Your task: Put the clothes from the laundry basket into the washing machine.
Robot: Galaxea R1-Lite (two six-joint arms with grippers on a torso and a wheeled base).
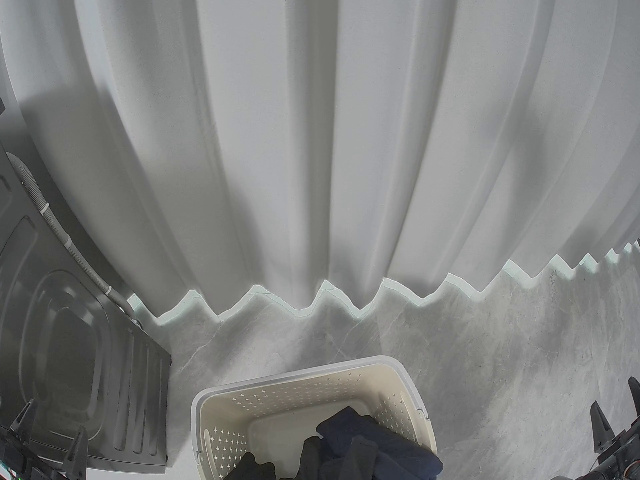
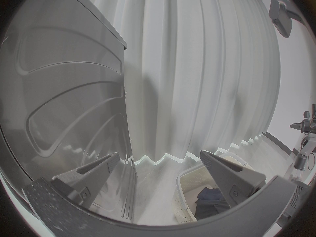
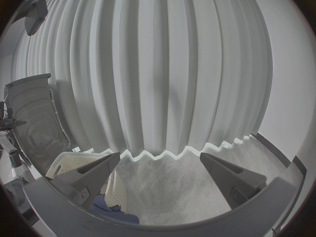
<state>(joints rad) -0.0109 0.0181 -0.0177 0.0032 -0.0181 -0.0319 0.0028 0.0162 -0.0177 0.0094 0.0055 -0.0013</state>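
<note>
A cream laundry basket (image 1: 300,395) stands on the floor low in the head view, holding dark navy and black clothes (image 1: 373,445). The grey washing machine (image 1: 73,361) stands to its left, showing its ribbed side panel. My left gripper (image 1: 55,421) hangs open and empty beside that panel, left of the basket. In the left wrist view the gripper (image 2: 159,162) has the panel (image 2: 65,109) close by, with the basket (image 2: 184,181) and clothes (image 2: 209,198) beyond. My right gripper (image 1: 613,395) is open and empty over the floor, right of the basket (image 3: 75,160). Clothes (image 3: 108,208) peek past one finger.
A white pleated curtain (image 1: 320,135) hangs across the back, ending just above the grey marble floor (image 1: 507,355). A corrugated hose (image 1: 60,235) runs along the machine's rear edge. Open floor lies right of the basket.
</note>
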